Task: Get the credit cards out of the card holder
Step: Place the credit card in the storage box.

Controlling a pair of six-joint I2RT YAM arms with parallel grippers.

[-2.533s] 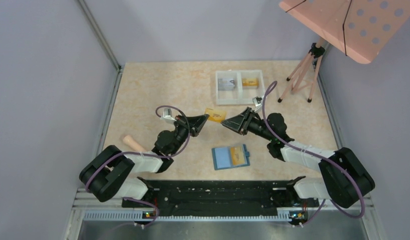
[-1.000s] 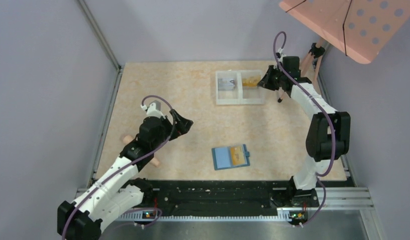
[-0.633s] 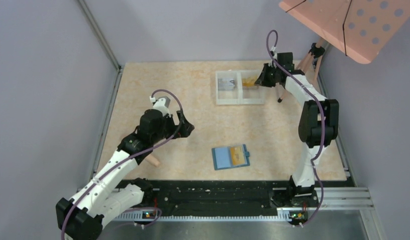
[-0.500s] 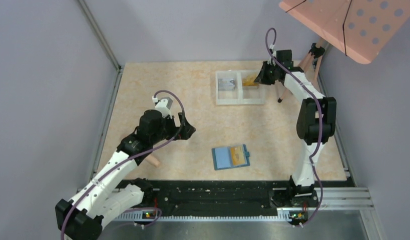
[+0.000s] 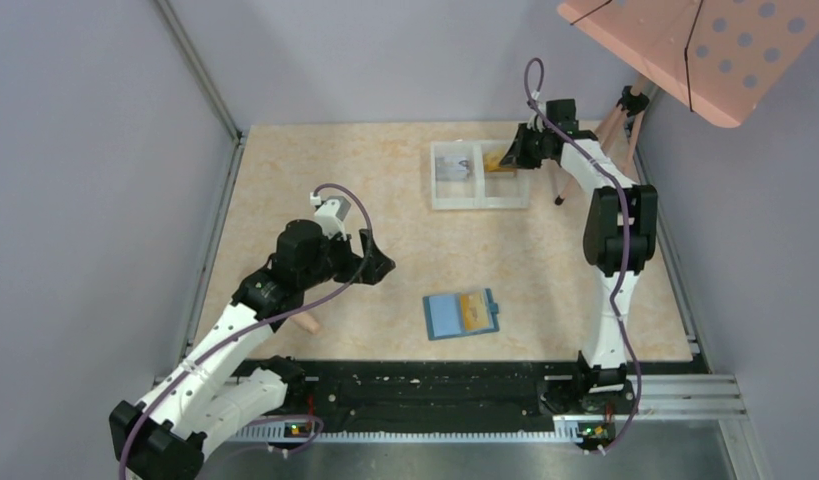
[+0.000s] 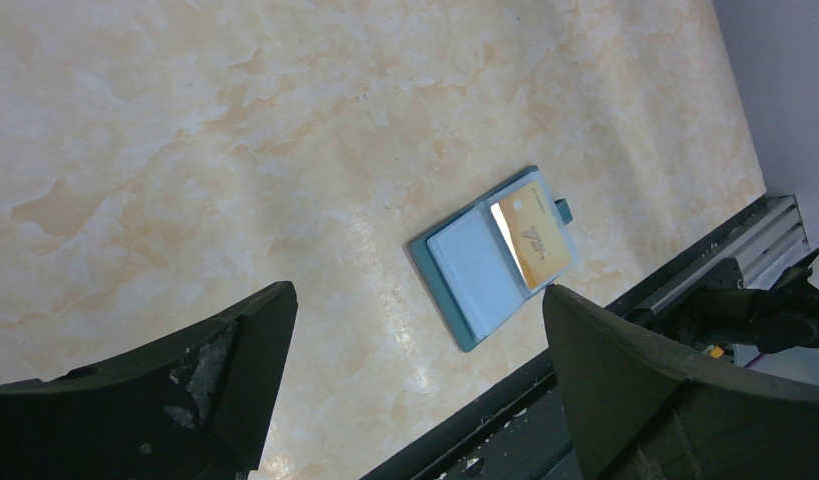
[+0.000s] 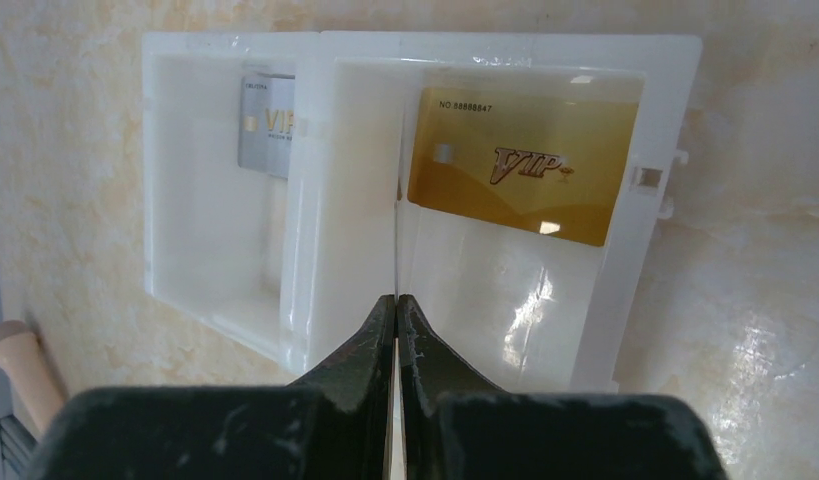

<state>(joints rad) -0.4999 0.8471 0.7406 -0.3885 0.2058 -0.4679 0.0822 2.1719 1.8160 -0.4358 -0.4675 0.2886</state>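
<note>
The card holder [image 5: 447, 316] lies open on the table near the front, teal with light blue pockets. One gold credit card [image 5: 475, 310] sits in its right half, also seen in the left wrist view [image 6: 533, 238]. My left gripper [image 5: 378, 262] hangs open to the left of the card holder [image 6: 475, 285], with nothing between its fingers. My right gripper [image 5: 512, 158] is shut on a gold credit card [image 5: 498, 158], seen edge-on as a thin line [image 7: 396, 240] over the white tray [image 7: 315, 45]. A gold card [image 7: 520, 170] and a grey card [image 7: 268, 125] lie in the tray.
The white two-compartment tray [image 5: 480, 205] stands at the back of the table. A pink tripod [image 5: 603, 140] under a pink perforated board [image 5: 685, 40] stands at the back right. A wooden handle [image 5: 305, 322] lies under the left arm. A black rail [image 5: 435, 385] runs along the near edge.
My right arm carried the gold card from mid-table to above the tray's right compartment. My left gripper opened and drifted slightly left.
</note>
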